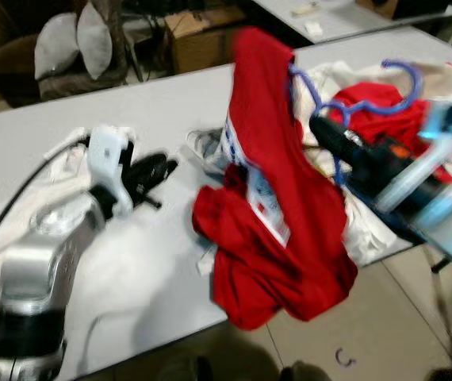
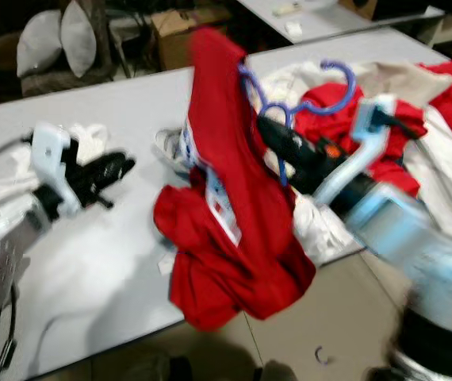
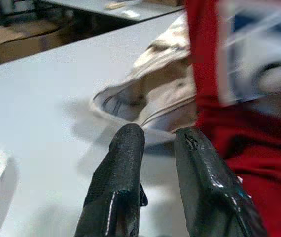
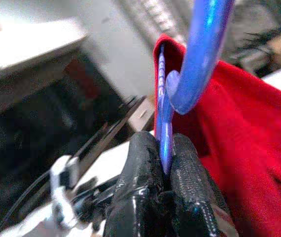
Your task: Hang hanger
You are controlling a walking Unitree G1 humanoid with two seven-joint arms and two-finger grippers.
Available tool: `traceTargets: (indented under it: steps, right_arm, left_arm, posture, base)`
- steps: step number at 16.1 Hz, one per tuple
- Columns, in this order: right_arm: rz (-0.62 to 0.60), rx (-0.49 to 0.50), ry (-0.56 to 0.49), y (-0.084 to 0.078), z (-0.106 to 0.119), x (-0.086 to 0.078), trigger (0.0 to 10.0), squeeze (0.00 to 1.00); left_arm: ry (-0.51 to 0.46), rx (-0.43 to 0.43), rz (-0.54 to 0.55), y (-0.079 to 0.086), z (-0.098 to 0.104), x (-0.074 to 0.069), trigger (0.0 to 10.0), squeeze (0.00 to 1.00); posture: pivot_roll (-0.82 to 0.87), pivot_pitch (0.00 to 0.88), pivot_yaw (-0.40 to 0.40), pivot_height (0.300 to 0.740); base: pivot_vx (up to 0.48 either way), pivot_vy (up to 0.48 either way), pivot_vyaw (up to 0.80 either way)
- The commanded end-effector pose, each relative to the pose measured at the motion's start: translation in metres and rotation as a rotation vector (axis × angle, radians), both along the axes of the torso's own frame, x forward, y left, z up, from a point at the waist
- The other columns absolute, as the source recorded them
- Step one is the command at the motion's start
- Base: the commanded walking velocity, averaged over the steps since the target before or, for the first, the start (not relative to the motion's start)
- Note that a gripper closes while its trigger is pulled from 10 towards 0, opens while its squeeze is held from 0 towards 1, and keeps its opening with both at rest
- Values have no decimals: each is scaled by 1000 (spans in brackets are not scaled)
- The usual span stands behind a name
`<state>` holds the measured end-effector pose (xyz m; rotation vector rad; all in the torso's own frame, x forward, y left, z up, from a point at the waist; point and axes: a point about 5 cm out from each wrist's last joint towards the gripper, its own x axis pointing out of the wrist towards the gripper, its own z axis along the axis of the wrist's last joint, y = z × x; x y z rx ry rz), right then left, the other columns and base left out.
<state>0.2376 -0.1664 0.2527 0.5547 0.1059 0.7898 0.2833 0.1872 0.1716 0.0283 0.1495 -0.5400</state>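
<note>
A blue plastic hanger point(image 1: 345, 99) carries a red garment point(image 1: 277, 206) that droops over the grey table's point(image 1: 75, 119) front edge. My right gripper point(image 1: 325, 131) is shut on the blue hanger point(image 4: 167, 123) just below its hook point(image 1: 404, 75), holding it lifted above the table. The red garment point(image 4: 244, 143) hangs beside those fingers. My left gripper point(image 1: 158, 171) hovers low over the table to the left of the garment, its fingers point(image 3: 125, 163) nearly together with nothing between them, pointing at a beige cloth point(image 3: 150, 94).
A heap of white and red clothes point(image 1: 384, 103) covers the table's right part. White cloth point(image 1: 20, 214) lies under my left arm. Grey cushions point(image 1: 71, 40) and a cardboard box point(image 1: 202, 36) stand beyond the table. Tiled floor point(image 1: 345, 333) lies below the front edge.
</note>
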Motion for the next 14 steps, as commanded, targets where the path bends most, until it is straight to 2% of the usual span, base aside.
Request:
traceTargets:
  steps: [1,3,6,10,14]
  right_arm:
    - [95,-62,-64,0,8,-15,10000,0]
    - [123,-183,-85,-11,9,-26,10000,0]
    - [122,-269,-48,-19,1,-32,10000,0]
    - [103,-308,-35,-25,-6,-34,10000,0]
    - [127,-333,-23,-26,-12,-42,10000,0]
  left_arm:
    - [-36,33,15,2,6,-3,10000,0]
    - [-41,72,24,1,2,-6,10000,0]
    - [-37,87,17,-2,0,-8,10000,0]
    - [-40,97,3,-4,0,-9,10000,0]
    - [-16,120,-23,-10,-8,-12,10000,0]
  posture:
    - [-153,0,54,740]
    - [-153,0,51,740]
    - [-152,0,49,740]
    - [-151,0,54,740]
    - [-149,0,55,740]
  base:
    - [0,0,0]
    - [-154,0,0]
    - [-361,0,0]
    - [-327,0,0]
    - [0,0,0]
